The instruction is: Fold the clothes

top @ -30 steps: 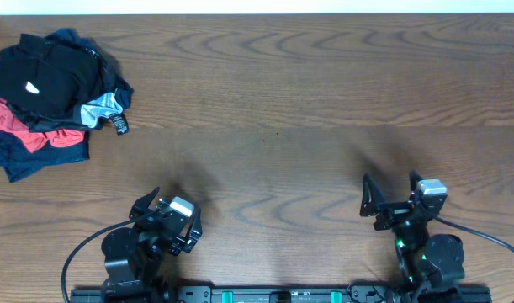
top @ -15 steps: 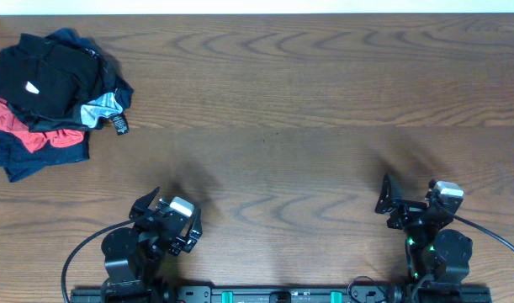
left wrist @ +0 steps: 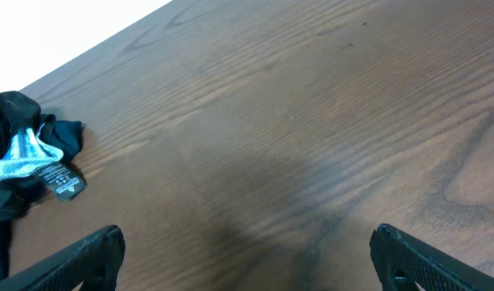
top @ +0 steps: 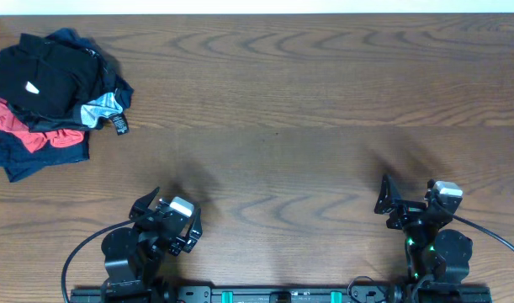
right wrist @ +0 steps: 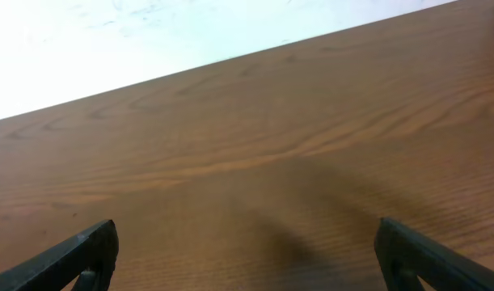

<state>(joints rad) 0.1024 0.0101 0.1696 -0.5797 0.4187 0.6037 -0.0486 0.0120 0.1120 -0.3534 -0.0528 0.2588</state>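
Note:
The clothes lie in a crumpled pile at the table's far left: a black garment with a small white mark on top, red and navy pieces under it, a light blue patch and a black tag at its right. The pile's edge shows in the left wrist view. My left gripper is open and empty at the near left, far from the pile. My right gripper is open and empty at the near right. Both show open fingers in the wrist views.
The wooden table spans the whole view, with its far edge along the top. The arm bases and black cables sit along the near edge.
My right gripper moved right and toward the near edge between one second and half a second ago, then stayed still. The left arm and the pile have not moved.

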